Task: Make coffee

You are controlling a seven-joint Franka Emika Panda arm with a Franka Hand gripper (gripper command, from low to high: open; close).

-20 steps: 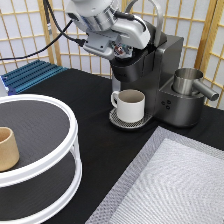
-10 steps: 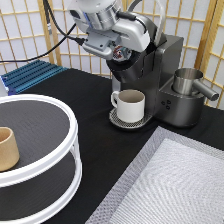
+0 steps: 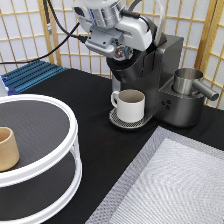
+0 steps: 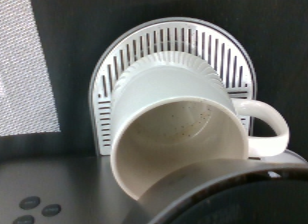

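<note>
My gripper (image 3: 121, 54) hangs right over the dark brew head of the grey coffee machine (image 3: 172, 82), at the exterior view's top middle. A white mug with a handle (image 3: 130, 105) stands upright and empty on the machine's round drip tray (image 3: 116, 119), directly below the gripper. The wrist view looks down into the same mug (image 4: 181, 135) on the slotted tray (image 4: 173, 45), with the machine's dark rim in front. The small white coffee pod is hidden from both views; I cannot tell whether the gripper holds it.
A steel jug (image 3: 187, 82) sits on the machine's right side. A white two-tier round stand (image 3: 55, 150) at the left holds a tan handleless cup (image 3: 7, 148). A grey mat (image 3: 175, 185) lies at the bottom right. A blue rack (image 3: 32, 75) lies at the back left.
The arm has turned slightly over the brew head. The mug and everything else have stayed put.
</note>
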